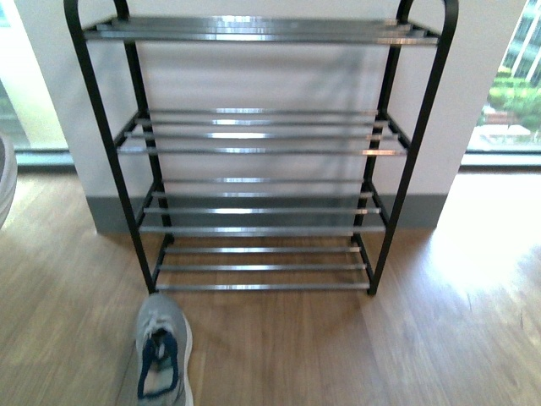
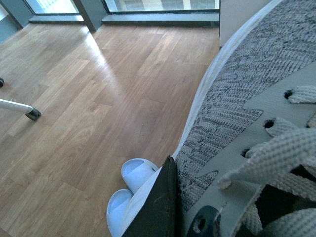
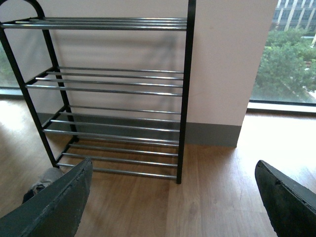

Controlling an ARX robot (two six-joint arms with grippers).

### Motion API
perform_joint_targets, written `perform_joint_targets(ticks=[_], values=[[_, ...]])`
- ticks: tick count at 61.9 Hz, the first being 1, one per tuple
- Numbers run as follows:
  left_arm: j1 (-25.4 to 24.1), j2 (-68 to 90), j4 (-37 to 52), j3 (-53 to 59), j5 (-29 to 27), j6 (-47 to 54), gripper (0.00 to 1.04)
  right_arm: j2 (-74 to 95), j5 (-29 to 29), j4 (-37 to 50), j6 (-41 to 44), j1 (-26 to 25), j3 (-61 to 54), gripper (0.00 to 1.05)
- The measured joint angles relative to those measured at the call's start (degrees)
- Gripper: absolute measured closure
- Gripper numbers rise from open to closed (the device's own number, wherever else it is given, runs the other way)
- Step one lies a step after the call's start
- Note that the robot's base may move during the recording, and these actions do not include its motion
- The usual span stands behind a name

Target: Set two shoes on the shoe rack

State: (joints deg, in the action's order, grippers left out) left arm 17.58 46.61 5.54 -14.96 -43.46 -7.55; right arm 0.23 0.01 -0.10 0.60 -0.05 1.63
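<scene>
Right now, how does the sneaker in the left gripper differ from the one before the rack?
The held sneaker is raised above the floor; the floor sneaker stands on it, toe toward the shoe rack. The left gripper grips the held sneaker; nothing touches the floor sneaker. Both are grey knit with white soles.

shoe rack (image 1: 254, 152) shelves bare — front open | sneaker (image 1: 162, 351) lies before left post
</scene>
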Motion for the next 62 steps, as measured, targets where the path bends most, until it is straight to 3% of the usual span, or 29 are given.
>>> perform_joint_targets(ticks=[7,62], values=[[0.7,-5.8,0.0,1.9,-1.5,2.2,1.03,0.0,0.0,0.0,0.0,0.0,0.0,0.09],[0.8,-6.1,0.0,2.1,-1.5,3.3,1.03,0.0,0.1,0.0,0.0,0.0,0.0,0.09]])
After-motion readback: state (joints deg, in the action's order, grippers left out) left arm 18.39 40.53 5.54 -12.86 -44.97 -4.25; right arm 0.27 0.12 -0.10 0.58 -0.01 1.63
